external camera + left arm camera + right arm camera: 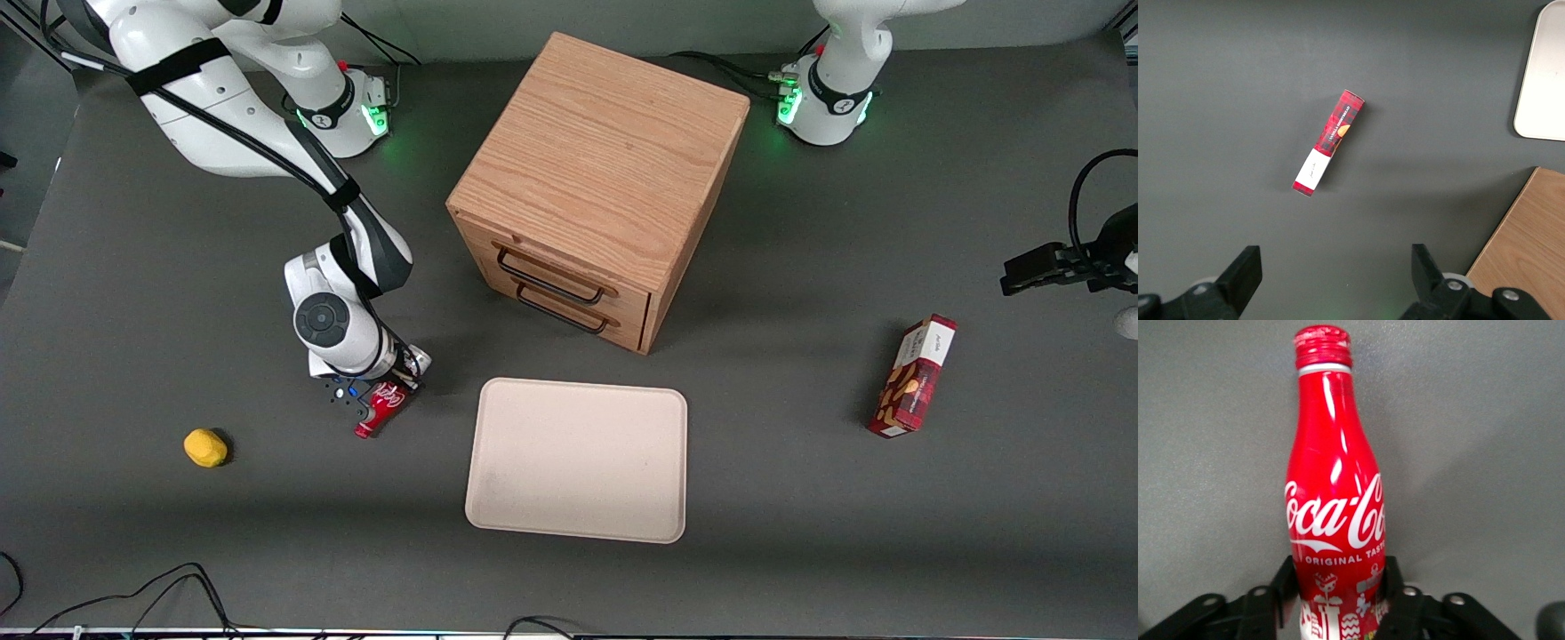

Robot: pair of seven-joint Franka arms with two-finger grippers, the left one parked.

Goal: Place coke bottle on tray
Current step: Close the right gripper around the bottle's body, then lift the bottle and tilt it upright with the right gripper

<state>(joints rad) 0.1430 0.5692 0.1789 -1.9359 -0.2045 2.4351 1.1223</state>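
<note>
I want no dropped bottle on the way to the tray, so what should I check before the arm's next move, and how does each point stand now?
1. Gripper around the coke bottle: ok, a finger sits against each side of its lower body.
2. Bottle clear of the table: cannot tell; it lies tilted, not upright.
3. Tray has bare room: ok.
4. Path from bottle to tray: ok, nothing lies between them.
5. Wooden drawer cabinet out of the way: ok, farther from the front camera than the tray.
</note>
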